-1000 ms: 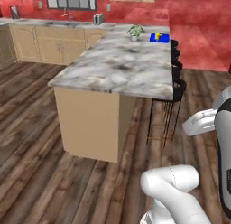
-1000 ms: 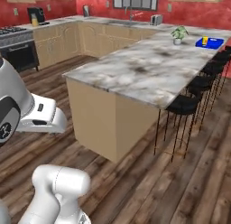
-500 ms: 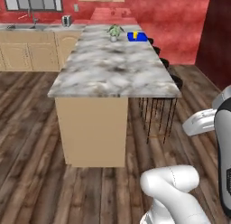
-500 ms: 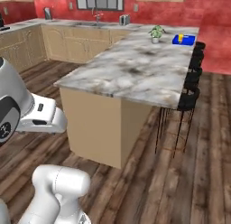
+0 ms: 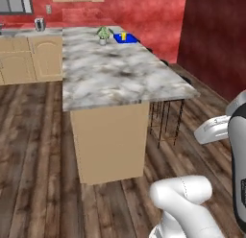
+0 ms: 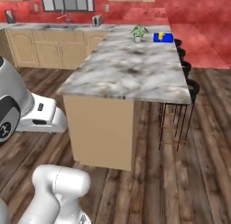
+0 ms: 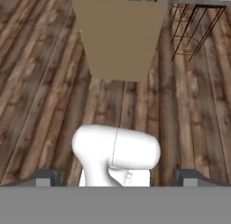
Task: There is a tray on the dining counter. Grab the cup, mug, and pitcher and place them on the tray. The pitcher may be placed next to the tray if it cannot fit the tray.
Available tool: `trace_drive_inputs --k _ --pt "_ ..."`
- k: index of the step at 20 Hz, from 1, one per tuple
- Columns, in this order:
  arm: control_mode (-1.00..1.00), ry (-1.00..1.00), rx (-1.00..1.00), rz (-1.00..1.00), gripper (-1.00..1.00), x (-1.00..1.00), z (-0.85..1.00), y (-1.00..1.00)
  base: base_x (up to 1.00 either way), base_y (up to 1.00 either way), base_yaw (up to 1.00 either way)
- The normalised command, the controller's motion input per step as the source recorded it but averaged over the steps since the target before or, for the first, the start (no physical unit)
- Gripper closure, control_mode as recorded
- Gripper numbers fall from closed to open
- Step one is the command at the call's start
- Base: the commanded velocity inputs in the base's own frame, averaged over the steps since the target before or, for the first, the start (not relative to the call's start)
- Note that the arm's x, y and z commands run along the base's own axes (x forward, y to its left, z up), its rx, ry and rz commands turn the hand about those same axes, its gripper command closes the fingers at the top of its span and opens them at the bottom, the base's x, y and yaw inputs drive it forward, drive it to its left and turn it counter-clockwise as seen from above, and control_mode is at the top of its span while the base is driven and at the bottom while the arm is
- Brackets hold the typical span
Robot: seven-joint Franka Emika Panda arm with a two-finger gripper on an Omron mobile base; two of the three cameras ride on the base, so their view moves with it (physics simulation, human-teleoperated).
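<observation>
Dining counter [image 5: 115, 71] fills upper centre of left base view, long marble slab on tan base; far end runs to upper centre of frame. Tray [image 5: 125, 38] at that far end, upper centre, blue, flat; in right base view it sits upper right [image 6: 163, 37]. Yellow cup [image 5: 124, 36] stands on tray, tiny at this range. Small potted plant [image 5: 103, 34] just beside tray, to its left in frame.

Gripper [image 7: 117, 178] at bottom of hand view, tips set wide apart, nothing between them, pointing at wood floor and counter base.

Handling, my guess: cup light, stiff, smooth-sided; take across the body. Tray rigid, low rim.

Views: right base view shows black stools [image 6: 186, 69] in row along counter's right side; hand view gives wire stool legs at upper right
</observation>
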Motion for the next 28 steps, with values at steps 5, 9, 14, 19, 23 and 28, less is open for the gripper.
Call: trace_drive_inputs --k 5,9,14,19,23,28 --pt "1.0 0.0 0.0 0.0 -1.0 0.0 0.0 0.0 0.1 1.0 -0.36" --pt "1.0 0.0 0.0 0.0 -1.0 0.0 0.0 0.0 0.0 1.0 -0.28" --pt "1.0 0.0 0.0 0.0 -1.0 0.0 0.0 0.0 0.0 1.0 -0.24" --pt "1.0 0.0 0.0 0.0 -1.0 0.0 0.0 0.0 0.06 1.0 -0.2" --pt "1.0 0.0 0.0 0.0 -1.0 0.0 0.0 0.0 0.22 1.0 -0.15" --pt "1.0 0.0 0.0 0.0 -1.0 0.0 0.0 0.0 0.39 1.0 -0.1"
